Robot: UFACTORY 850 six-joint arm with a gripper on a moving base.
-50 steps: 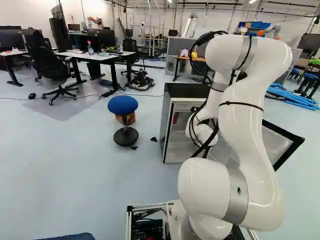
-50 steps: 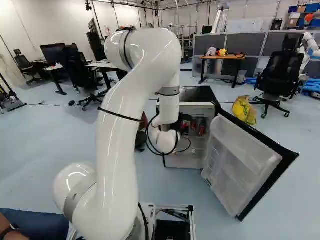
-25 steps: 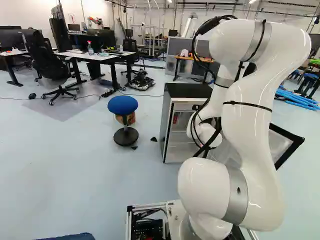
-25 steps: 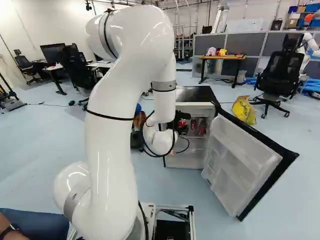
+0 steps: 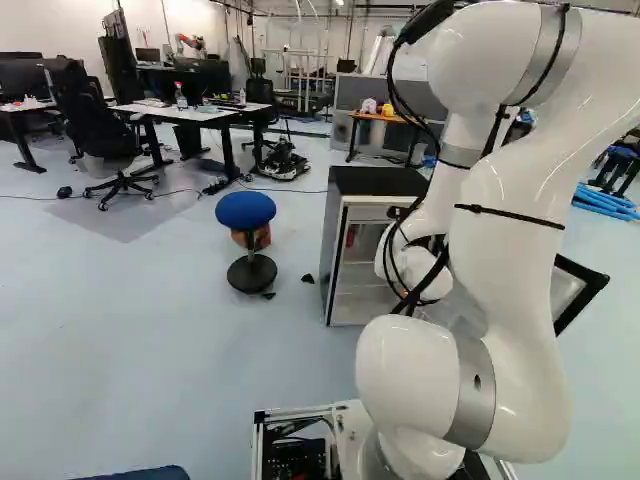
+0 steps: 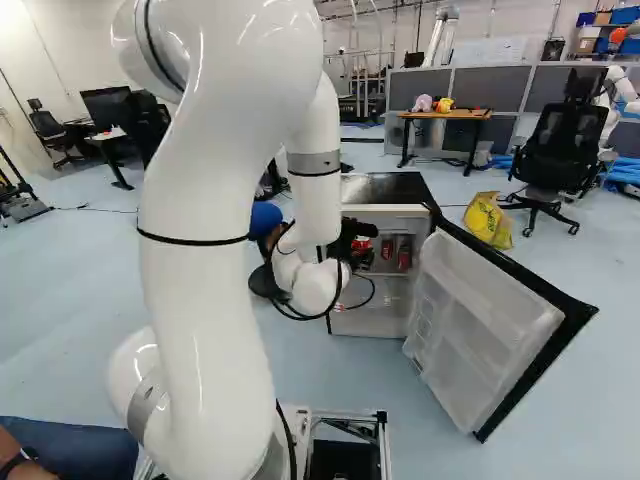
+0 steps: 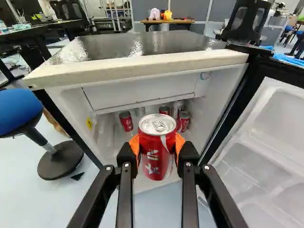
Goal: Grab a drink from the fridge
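Note:
In the right base view my gripper [image 6: 349, 238] shows as a dark shape before the open fridge [image 6: 380, 222]. The wrist view has the gripper [image 7: 157, 146] shut on a red can [image 7: 156, 154], orange pads pressing it from both sides. The held can is upright, in front of the fridge's opening and nearer than its shelf. Behind it, inside the fridge, stand a red can [image 7: 126, 121], another [image 7: 184, 121] and a partly hidden one [image 7: 164, 110]. In the left base view the arm covers the gripper.
The fridge door [image 6: 490, 330] stands wide open to the right of the cabinet. A blue stool [image 5: 246, 210] is on the floor left of the fridge. Behind are a yellow bag [image 6: 488, 220] and a black office chair [image 6: 560, 150]. Another robot [image 6: 620, 95] stands farther back.
My arm has folded back towards the base, its elbow nearer the cameras. In the right base view the gripper has shifted slightly left. Base and fridge have stayed put.

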